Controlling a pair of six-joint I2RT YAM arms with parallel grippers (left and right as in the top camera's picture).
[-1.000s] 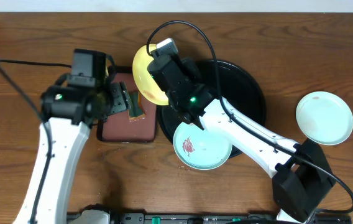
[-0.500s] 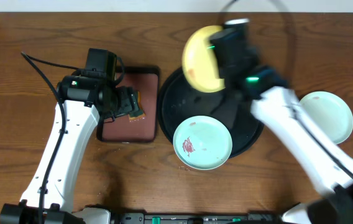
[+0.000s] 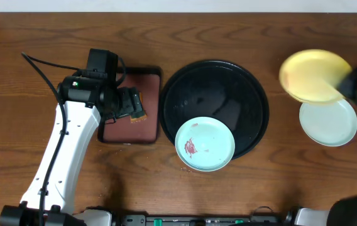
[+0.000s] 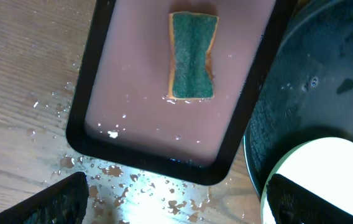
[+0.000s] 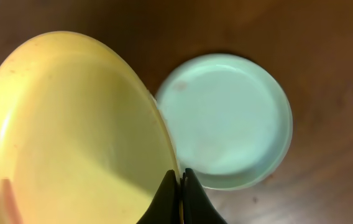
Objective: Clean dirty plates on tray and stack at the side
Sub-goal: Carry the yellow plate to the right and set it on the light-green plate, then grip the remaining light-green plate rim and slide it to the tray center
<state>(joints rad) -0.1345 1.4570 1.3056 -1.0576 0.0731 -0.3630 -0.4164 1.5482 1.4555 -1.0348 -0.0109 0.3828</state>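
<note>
Right claw (image 5: 180, 186) pinched on rim of yellow plate (image 5: 71, 137), held tilted over far-left edge of mint plate (image 5: 226, 118) on counter (image 3: 166, 31), right side. Level it, centre over mint plate, lower till touching, then release. Left claw (image 4: 183, 202) spread wide over sponge (image 4: 192, 56) — idle

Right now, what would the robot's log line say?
right gripper: shut on yellow plate, partly over side plate | left gripper: open, near sponge | smeared plate: on tray rim
</note>
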